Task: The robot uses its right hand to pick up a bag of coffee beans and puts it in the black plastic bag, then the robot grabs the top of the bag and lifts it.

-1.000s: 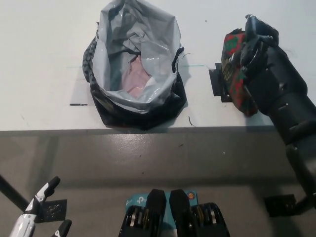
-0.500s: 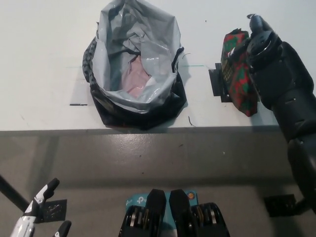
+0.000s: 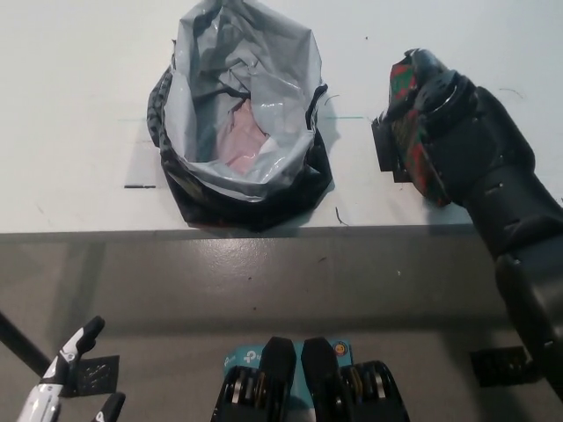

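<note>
Two hands in view: the black right hand [image 3: 437, 92] works at the right side of the white tabletop [image 3: 70, 105]; the white left hand [image 3: 62, 378] rests low at the picture's lower left, below the tabletop's front edge.
Right hand: it lies over the coffee bean bag [image 3: 410, 132], covering most of the bag's right side; it touches the bag, but whether its fingers have closed on it cannot be told.
Change in right hand: half a second ago it stood at the bag's right edge, and it has since moved left and over the bag.
Coffee bean bag: red and green, lying near the tabletop's front right part, partly on a dark patch [image 3: 383, 145]; its top end now reads a little further left than before.
Black plastic bag [image 3: 242, 123]: open-mouthed, grey lining showing, in the middle of the tabletop near its front edge, well apart from the coffee bag; unchanged.
Left hand: fingers spread, holding nothing, barely shifted.
</note>
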`<state>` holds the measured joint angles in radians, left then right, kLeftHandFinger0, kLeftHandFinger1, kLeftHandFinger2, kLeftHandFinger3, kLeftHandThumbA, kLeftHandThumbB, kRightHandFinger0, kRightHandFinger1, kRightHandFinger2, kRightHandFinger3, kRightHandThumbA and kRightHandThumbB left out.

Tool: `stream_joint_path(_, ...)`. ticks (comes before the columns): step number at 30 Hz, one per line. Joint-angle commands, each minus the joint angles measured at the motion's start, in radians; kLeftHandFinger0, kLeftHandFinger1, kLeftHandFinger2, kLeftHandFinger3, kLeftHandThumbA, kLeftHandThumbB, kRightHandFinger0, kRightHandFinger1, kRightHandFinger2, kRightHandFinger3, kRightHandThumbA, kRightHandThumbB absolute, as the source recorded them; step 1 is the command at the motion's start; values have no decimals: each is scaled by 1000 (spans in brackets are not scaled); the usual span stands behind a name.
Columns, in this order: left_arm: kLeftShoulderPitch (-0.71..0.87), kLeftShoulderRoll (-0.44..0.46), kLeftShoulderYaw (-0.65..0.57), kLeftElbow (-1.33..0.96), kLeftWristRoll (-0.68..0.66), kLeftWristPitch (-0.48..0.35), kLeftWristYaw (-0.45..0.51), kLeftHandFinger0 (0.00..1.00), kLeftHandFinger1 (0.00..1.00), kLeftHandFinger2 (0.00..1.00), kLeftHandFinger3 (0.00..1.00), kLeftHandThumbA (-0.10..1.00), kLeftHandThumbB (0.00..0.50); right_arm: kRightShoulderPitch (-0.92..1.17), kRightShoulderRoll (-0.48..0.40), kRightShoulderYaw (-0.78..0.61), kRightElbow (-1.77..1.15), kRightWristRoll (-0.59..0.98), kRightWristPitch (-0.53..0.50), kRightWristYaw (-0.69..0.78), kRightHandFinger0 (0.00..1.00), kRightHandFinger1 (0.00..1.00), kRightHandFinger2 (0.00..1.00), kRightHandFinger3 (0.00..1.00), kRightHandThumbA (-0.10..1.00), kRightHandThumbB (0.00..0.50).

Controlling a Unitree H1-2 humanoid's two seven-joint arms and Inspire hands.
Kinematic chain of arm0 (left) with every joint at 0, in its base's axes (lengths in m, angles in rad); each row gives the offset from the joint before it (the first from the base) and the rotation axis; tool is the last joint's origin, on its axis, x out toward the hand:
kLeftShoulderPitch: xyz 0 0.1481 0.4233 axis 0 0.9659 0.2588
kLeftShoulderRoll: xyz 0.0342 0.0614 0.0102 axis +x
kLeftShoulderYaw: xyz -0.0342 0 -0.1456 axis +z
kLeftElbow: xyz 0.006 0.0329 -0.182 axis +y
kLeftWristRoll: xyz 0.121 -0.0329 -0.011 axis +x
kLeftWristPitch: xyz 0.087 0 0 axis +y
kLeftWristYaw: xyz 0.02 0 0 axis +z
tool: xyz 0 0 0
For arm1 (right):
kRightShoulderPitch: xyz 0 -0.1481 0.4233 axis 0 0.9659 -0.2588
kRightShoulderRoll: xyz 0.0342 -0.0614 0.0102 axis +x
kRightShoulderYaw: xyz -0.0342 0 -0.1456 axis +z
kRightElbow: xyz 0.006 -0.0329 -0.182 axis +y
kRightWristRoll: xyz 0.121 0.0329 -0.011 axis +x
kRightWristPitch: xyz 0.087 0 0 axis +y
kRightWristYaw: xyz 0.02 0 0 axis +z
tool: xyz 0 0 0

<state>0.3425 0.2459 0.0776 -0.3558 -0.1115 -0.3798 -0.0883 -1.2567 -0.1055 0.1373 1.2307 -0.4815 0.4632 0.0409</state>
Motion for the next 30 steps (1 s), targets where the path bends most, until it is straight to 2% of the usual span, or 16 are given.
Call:
stream_joint_path(1,-3,9,14,-19,-30,-36,-11,1000,1000,1000,1000,781,177,-10,10,23,64,19,7,-31,1000,1000,1000,1000,1000,391)
stream_joint_path(6,-10,2,15,-13,-25,-37,-8,1000,1000,1000,1000,768,183,26,11,86,130,-35,7,-101,1000,1000,1000,1000,1000,409)
stream_joint_path(8,-12,0,15,-12,-23,-40,-8,1000,1000,1000,1000,767,180,33,9,116,168,-54,7,-136,1000,1000,1000,1000,998,435)
stream_joint_path(11,-17,2,17,-12,-29,-39,-8,1000,1000,1000,1000,766,182,48,-5,143,201,-48,7,-175,1000,1000,1000,1000,963,446)
stream_joint_path(17,-17,2,19,-10,-40,-37,-9,1000,1000,1000,1000,754,187,75,-27,180,198,-56,7,-198,1000,1000,1000,1000,941,418)
stream_joint_path(18,-18,1,19,-8,-38,-39,-9,1000,1000,1000,1000,753,185,81,-30,197,192,-66,7,-197,1000,1000,1000,1000,902,410)
stream_joint_path(19,-13,2,18,-8,-38,-39,-11,1000,1000,1000,1000,755,182,104,-36,192,174,-55,-26,-265,817,1000,1000,1000,668,402)
stream_joint_path(20,-9,1,18,-7,-38,-42,-11,1000,1000,1000,1000,757,181,115,-39,200,168,-59,-45,-288,654,837,1000,1000,484,302)
stream_joint_path(21,-6,-1,18,-8,-35,-42,-10,1000,1000,1000,1000,763,185,126,-41,210,165,-65,-65,-314,412,544,726,1000,265,286)
stream_joint_path(22,-4,-2,18,-9,-34,-42,-9,1000,1000,1000,1000,764,186,131,-42,219,163,-71,-75,-326,324,460,646,1000,178,283)
stream_joint_path(23,-10,-3,20,-10,-33,-39,-7,1000,1000,1000,1000,762,176,135,-45,222,162,-69,-95,-349,226,351,537,928,101,291)
stream_joint_path(24,-9,-4,21,-11,-35,-39,-6,1000,1000,1000,1000,761,175,141,-44,213,160,-58,-115,-371,189,312,497,855,18,291)
stream_joint_path(25,-6,-6,23,-15,-41,-37,-4,1000,1000,1000,1000,763,181,157,-43,183,151,-24,-182,-432,272,393,552,768,-68,309)
stream_joint_path(28,-7,-5,25,-12,-46,-41,-5,1000,1000,1000,1000,764,172,165,-41,163,145,-4,-232,-473,296,397,541,725,-58,311)
stream_joint_path(29,-3,-6,25,-12,-53,-42,-7,1000,1000,1000,1000,763,167,166,-39,152,145,4,-250,-484,211,304,470,730,-86,297)
stream_joint_path(30,-1,-6,26,-14,-55,-39,-7,1000,1000,1000,1000,764,168,167,-38,144,144,11,-262,-490,173,270,444,696,-97,299)
